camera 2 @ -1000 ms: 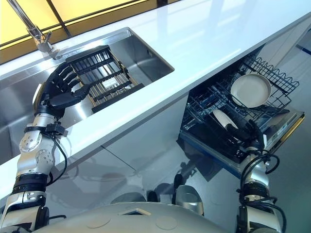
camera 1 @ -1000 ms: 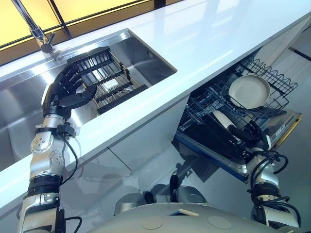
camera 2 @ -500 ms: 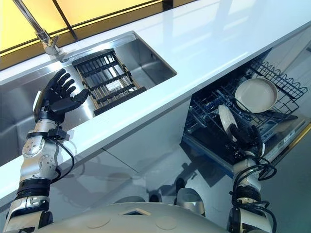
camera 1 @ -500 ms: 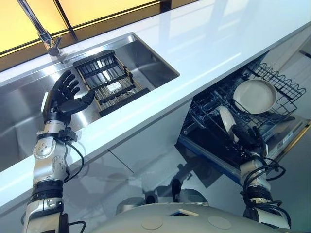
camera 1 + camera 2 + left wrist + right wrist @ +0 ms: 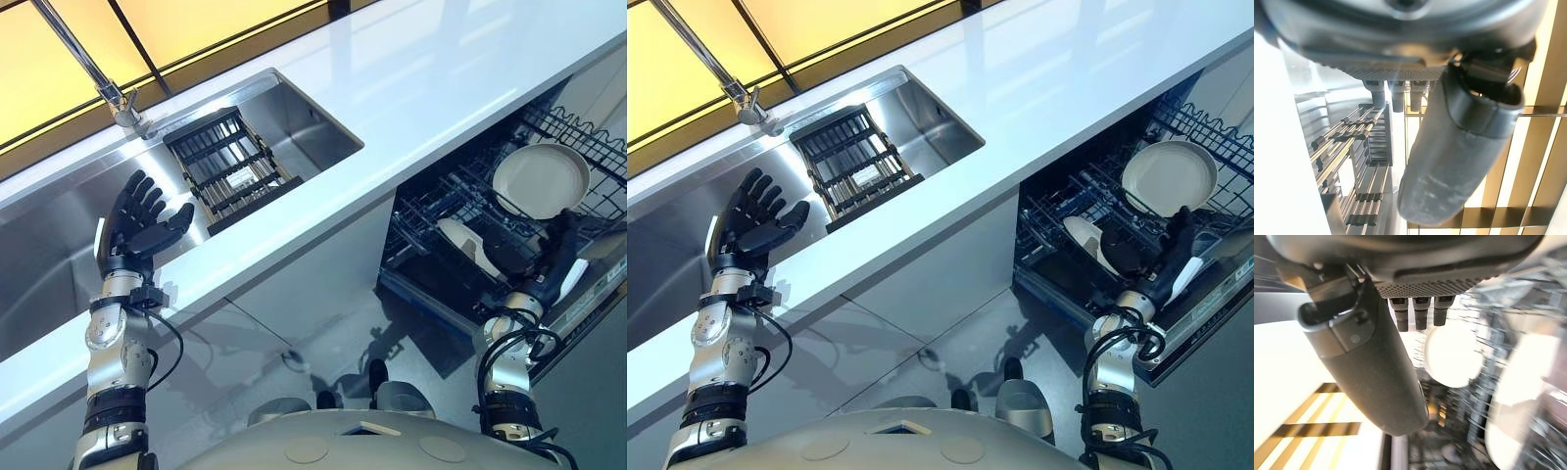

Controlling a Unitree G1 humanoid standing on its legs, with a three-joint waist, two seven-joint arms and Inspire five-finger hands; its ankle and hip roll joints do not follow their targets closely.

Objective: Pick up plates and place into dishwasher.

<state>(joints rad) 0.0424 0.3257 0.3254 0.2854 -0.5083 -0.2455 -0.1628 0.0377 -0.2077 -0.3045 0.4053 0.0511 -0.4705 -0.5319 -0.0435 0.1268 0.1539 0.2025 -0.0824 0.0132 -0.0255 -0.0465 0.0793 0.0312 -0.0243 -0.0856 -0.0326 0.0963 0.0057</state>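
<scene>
Overhead: left hand (image 5: 137,221) spread, empty, above sink (image 5: 59,245); right hand (image 5: 1156,257) spread at dishwasher rack (image 5: 1087,211), two plates (image 5: 1168,176) racked. Left wrist: fingers (image 5: 1382,92) straight, sink rack (image 5: 1352,161) beyond. Right wrist: fingers (image 5: 1420,313) extended, holding nothing.

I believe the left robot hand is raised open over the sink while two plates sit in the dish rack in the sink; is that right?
Not quite: in the left eye view the two plates sit in the dishwasher rack, not the dish rack in the sink. The left robot hand is indeed raised open over the sink.
</scene>
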